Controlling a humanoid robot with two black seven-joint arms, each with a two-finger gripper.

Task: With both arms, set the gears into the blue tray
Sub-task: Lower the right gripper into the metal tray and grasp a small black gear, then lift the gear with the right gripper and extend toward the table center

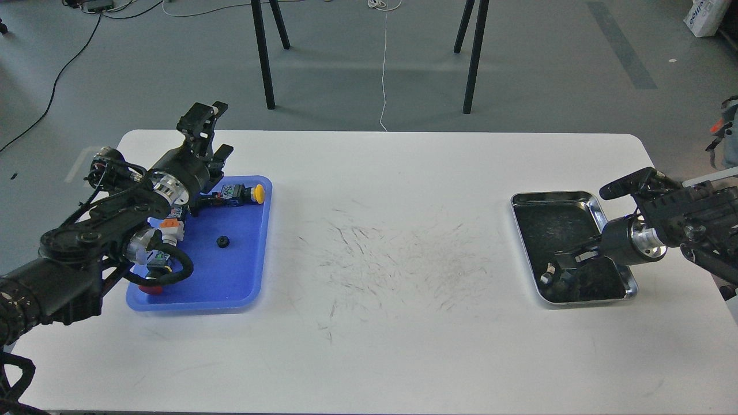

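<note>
One small black gear [222, 242] lies on the floor of the blue tray [236, 279] at the table's left. My left gripper [213, 136] hangs above the tray's far-left corner, open, with nothing between its fingers. My right gripper [552, 275] is down inside the silver tray at the right, near its front-left corner. It is dark against the black lining, and though I can make out its fingers, I cannot make out whether there is any gear there.
The blue tray also holds a yellow-capped button [259, 193], an orange block [169, 223] and a red piece [151, 289], partly under my left arm. The silver tray [522, 199] sits near the table's right edge. Black stand legs [263, 55] rise behind the table.
</note>
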